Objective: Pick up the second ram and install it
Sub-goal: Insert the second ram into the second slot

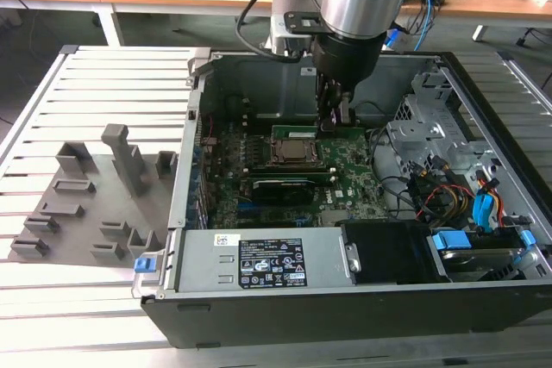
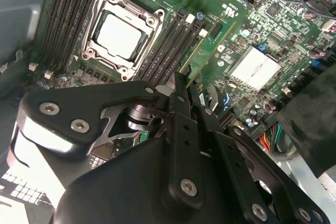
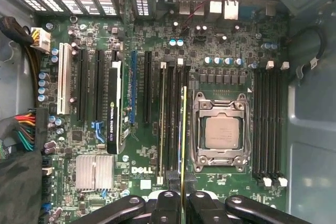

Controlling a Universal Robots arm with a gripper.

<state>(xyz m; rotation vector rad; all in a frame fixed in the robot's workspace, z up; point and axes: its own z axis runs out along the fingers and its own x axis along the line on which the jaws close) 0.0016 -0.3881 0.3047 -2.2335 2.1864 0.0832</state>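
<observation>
RAM stick over slot, beside CPU socket.
My claw [image 3: 181,203] is clamped on the second ram [image 3: 184,135], its long axis parallel to the slots beside the CPU socket [image 3: 220,132].

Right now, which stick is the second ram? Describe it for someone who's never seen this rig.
Find the silver processor socket in the middle of the motherboard. In the bank of long dark memory slots beside it, the second ram is the thin green stick standing on edge, the gripper closed on its middle; another stick already sits in a slot of the same bank.

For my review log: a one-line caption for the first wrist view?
Tool holds the second ram edge-on over a slot beside the CPU socket.
</observation>
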